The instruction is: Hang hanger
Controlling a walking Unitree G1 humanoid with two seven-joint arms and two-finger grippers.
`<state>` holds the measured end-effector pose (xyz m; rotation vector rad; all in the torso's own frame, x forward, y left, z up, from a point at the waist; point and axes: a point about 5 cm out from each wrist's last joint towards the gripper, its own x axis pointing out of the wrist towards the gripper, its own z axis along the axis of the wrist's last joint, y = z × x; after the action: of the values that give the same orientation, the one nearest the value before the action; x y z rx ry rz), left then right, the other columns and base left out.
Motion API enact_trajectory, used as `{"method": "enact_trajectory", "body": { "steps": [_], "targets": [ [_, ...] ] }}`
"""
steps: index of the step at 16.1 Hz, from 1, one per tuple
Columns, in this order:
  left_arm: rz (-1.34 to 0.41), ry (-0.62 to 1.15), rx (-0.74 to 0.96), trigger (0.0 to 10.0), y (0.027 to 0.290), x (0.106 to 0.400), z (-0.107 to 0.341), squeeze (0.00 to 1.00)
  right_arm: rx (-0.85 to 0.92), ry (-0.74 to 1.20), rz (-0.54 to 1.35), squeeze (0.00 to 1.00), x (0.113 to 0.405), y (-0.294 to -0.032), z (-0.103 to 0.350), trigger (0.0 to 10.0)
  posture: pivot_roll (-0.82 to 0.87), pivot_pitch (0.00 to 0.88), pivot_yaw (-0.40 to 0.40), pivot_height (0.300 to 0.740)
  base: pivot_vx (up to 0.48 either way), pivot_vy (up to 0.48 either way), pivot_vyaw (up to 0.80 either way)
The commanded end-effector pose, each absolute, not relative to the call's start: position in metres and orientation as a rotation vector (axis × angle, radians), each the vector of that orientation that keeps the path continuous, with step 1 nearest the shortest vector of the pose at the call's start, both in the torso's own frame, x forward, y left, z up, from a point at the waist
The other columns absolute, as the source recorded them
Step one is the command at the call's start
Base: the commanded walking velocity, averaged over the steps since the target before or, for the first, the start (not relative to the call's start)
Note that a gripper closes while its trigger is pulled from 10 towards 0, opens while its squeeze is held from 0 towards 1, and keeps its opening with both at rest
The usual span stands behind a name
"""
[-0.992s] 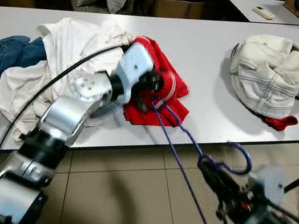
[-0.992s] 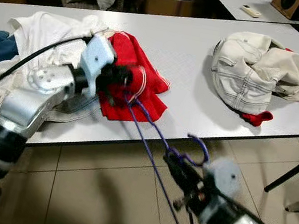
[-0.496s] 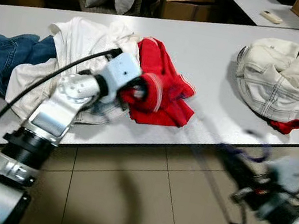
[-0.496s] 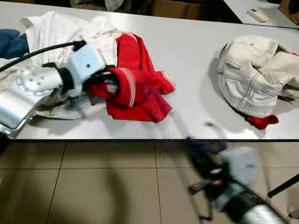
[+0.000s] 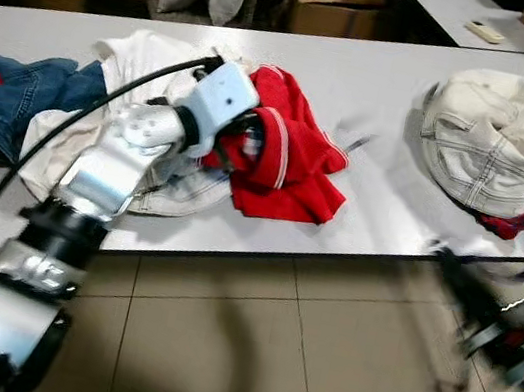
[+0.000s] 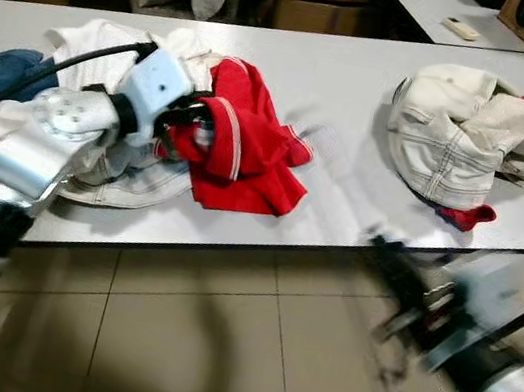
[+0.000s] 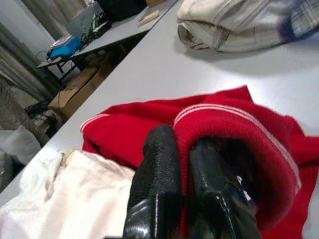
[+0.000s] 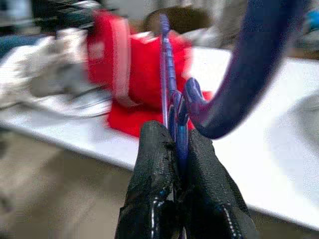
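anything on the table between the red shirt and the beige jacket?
Bare white tabletop between the red shirt and the beige jacket, seen in both eye views.

Red knit cloth garment [image 7: 234,129], glossy blue hanger [image 8: 172,99], matt grey table [image 5: 360,102]

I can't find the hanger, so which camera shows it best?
The right wrist view: the blue hanger sits sharp and close, its neck pinched in the right gripper. Both eye views give a blurred smear near the table edge.
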<state>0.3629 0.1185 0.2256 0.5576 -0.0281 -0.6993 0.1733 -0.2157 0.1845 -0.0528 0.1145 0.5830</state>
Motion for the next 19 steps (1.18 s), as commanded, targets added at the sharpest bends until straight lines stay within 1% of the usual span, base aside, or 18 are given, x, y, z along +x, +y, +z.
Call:
{"method": "enact_trajectory", "body": {
  "steps": [1, 3, 5, 6, 7, 9, 10, 15, 19],
  "targets": [
    [-0.648, -0.038, 0.511, 0.0, 0.117, 0.371, 0.236, 0.00, -0.050, 0.156, 0.650, 0.00, 0.167, -0.208, 0.182, 10.0, -0.10, 0.000, 0.041, 0.740, 0.000, 0.000, 0.00],
    [-0.623, -0.060, 0.445, 0.0, 0.109, 0.377, 0.244, 0.00, -0.023, 0.194, 0.695, 0.00, 0.161, -0.201, 0.177, 10.0, -0.11, 0.000, 0.047, 0.740, 0.000, 0.000, 0.00],
    [-0.656, -0.082, 0.398, 0.0, 0.099, 0.376, 0.249, 0.00, 0.020, 0.193, 0.732, 0.00, 0.161, -0.187, 0.174, 10.0, -0.11, 0.002, 0.051, 0.740, 0.000, 0.000, 0.00],
    [-0.671, -0.079, 0.391, 0.0, 0.097, 0.374, 0.247, 0.00, 0.047, 0.181, 0.742, 0.00, 0.165, -0.177, 0.171, 10.0, -0.10, 0.004, 0.048, 0.740, 0.000, 0.000, 0.00],
    [-0.672, -0.078, 0.392, 0.0, 0.097, 0.373, 0.246, 0.00, 0.052, 0.179, 0.744, 0.00, 0.166, -0.176, 0.170, 10.0, -0.10, 0.004, 0.048, 0.740, 0.000, 0.000, 0.00],
    [-0.684, -0.077, 0.391, 0.0, 0.097, 0.370, 0.243, 0.00, 0.075, 0.139, 0.704, 0.00, 0.178, -0.169, 0.166, 10.0, -0.09, 0.001, 0.042, 0.740, 0.000, 0.000, 0.00],
    [-0.697, -0.075, 0.390, 0.0, 0.097, 0.367, 0.241, 0.00, 0.093, 0.115, 0.655, 0.00, 0.188, -0.167, 0.164, 10.0, -0.08, 0.000, 0.035, 0.740, 0.000, 0.000, 0.00],
    [-0.669, -0.071, 0.435, 0.0, 0.103, 0.367, 0.240, 0.00, 0.101, 0.127, 0.631, 0.00, 0.192, -0.165, 0.160, 10.0, -0.08, 0.000, 0.025, 0.740, 0.000, 0.000, 0.00],
    [-0.694, -0.069, 0.487, 0.0, 0.100, 0.363, 0.237, 0.00, 0.101, 0.127, 0.546, 0.00, 0.200, -0.173, 0.160, 10.0, -0.08, 0.000, 0.019, 0.740, 0.000, 0.000, 0.00]
  ]
}}
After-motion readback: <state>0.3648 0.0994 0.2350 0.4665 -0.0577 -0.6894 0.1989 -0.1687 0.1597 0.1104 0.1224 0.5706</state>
